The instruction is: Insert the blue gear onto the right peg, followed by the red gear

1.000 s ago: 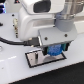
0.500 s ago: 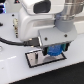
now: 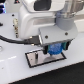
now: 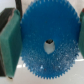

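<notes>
While the wrist view shows our hand (image 4: 46, 42) clamped on the blue gear (image 4: 50, 35), the exterior view shows a peg on the left part of the plate (image 3: 34, 61).

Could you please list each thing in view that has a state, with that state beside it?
gripper: shut on the blue gear, low over the plate.
blue gear: held between the green pads, centre hole open.
plate: lying flat on the white table, partly covered by the gripper.
Pegs: one upright on the left part of the plate, one under the gear.
Red gear: not in view.
</notes>
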